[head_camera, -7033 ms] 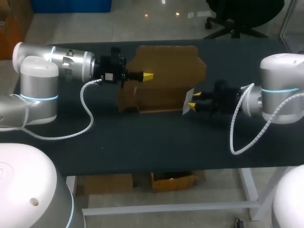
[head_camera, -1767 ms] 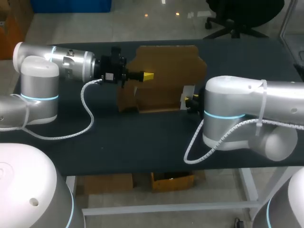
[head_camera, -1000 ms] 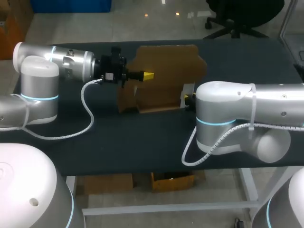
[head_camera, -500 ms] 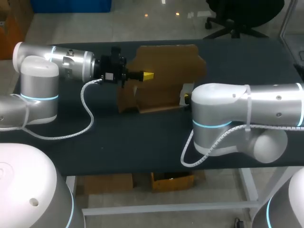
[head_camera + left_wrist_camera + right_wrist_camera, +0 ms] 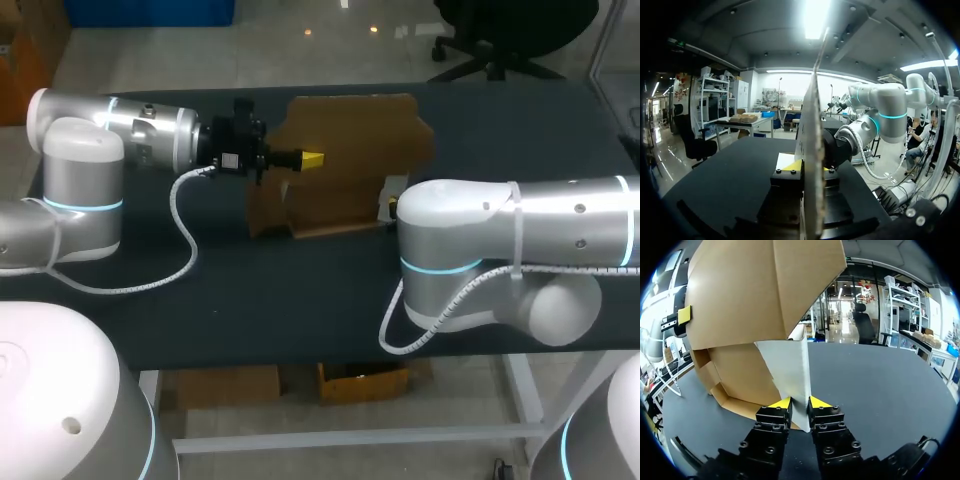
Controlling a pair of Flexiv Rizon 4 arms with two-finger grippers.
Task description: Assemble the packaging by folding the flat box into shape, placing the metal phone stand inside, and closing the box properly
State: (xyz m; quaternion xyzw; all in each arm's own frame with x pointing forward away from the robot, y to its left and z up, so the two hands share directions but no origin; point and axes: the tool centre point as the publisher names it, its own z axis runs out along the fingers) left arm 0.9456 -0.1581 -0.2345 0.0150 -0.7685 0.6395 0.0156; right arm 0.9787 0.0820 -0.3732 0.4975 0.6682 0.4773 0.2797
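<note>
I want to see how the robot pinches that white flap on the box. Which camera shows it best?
The right wrist view: the white flap is pinched between the right gripper's fingers. The head view shows only a sliver beside the right arm. In the left wrist view the cardboard box hides most of it.

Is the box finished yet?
Not yet. The box is partly folded but still open. The left gripper holds its wall, and the right gripper pinches a side flap. Still to do: finish folding, put in the stand, which is not in sight, and close it.
</note>
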